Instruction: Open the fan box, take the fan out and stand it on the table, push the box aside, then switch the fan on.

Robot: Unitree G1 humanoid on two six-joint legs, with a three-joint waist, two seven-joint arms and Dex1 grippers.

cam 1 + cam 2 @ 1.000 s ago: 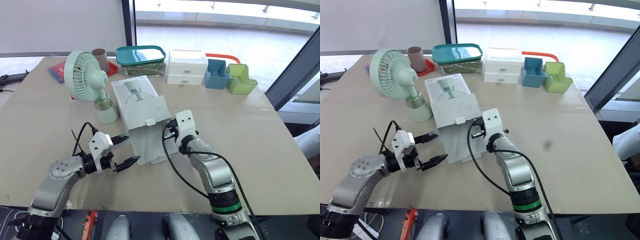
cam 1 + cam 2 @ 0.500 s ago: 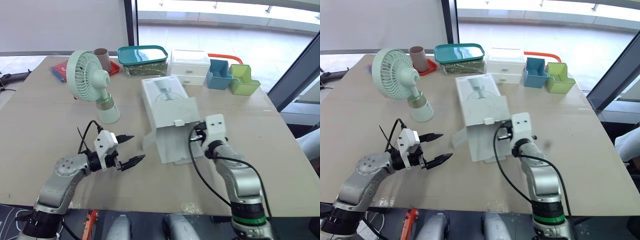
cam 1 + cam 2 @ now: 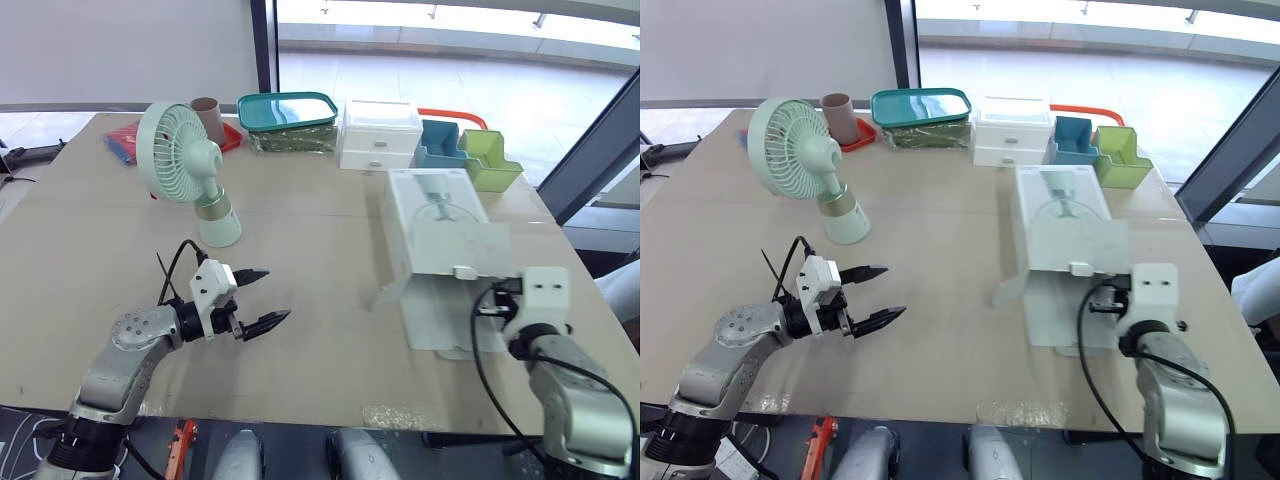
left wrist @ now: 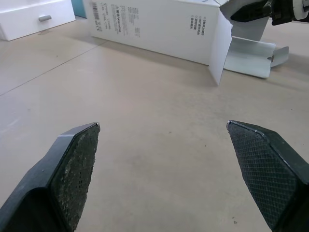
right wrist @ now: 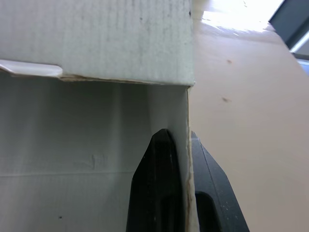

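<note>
One box [image 3: 440,228], pinched by right end effector [image 5: 179,141]

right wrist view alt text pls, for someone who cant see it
The right gripper has its two black jaws shut on a thin side wall of the open white fan box, one jaw inside and one outside. The box's pale interior lies on one side of that wall, bare tan table on the other.

A tan table [image 3: 330,230] stands before a white wall [image 3: 120,50] and dark-framed windows [image 3: 430,40]; daylight glares off pale floor [image 3: 560,90] outside.
</note>
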